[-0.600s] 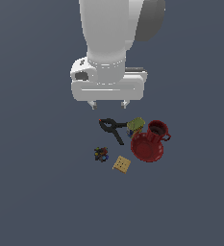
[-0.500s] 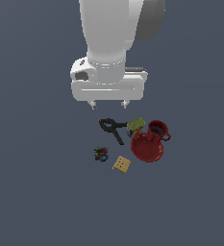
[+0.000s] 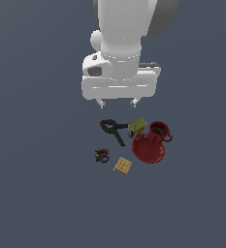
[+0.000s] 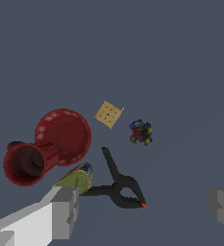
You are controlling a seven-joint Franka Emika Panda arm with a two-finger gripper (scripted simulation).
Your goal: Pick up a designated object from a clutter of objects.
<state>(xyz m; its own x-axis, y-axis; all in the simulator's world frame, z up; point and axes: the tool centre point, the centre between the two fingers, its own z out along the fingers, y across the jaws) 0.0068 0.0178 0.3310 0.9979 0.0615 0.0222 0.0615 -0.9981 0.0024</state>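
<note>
Gripper [image 3: 118,103] wide apart, holding nothing, poised above the cluster with fingertips [image 4: 65,211] clear of everything. Tin can [image 3: 137,126] with yellow-green top wedged between black clamp [image 3: 112,130] and red mug [image 3: 160,131], touching one of the clamp's handles and right beside the red bowl [image 3: 147,148]. Tan cracker [image 3: 122,165] lying flat just beside the bowl, small multicoloured thing [image 3: 102,155] near it, both apart from the can.
</note>
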